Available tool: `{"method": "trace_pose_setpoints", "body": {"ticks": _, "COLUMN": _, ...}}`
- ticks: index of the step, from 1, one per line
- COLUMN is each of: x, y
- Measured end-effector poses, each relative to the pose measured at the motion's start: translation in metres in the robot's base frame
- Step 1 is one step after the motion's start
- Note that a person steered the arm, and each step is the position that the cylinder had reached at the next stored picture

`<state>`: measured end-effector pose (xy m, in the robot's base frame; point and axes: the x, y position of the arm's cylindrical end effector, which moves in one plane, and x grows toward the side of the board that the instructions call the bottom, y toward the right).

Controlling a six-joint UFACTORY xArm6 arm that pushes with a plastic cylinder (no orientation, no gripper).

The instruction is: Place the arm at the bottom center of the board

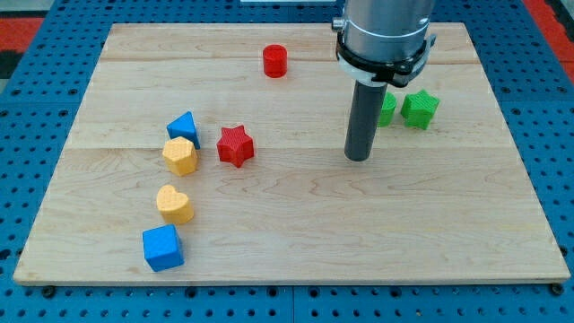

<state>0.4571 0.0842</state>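
Note:
My tip [358, 158] rests on the wooden board [287, 215], right of its middle. The rod rises from it to the arm's grey body at the view's top. A green block [387, 108] sits just right of the rod, partly hidden behind it. A green star [420, 109] lies further right. A red star [235, 145] lies well to the tip's left. The tip touches no block.
A red cylinder [275, 61] stands near the top edge. At the left lie a blue triangular block [183, 126], a yellow hexagonal block [180, 156], a yellow heart [175, 204] and a blue cube [162, 248]. Blue pegboard surrounds the board.

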Motion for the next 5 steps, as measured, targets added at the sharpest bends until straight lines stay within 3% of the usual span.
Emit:
{"method": "trace_pose_setpoints", "body": {"ticks": 2, "x": 0.000, "y": -0.012}}
{"method": "trace_pose_setpoints", "body": {"ticks": 4, "x": -0.018, "y": -0.061}}
{"method": "trace_pose_setpoints", "body": {"ticks": 5, "x": 0.009, "y": -0.061}}
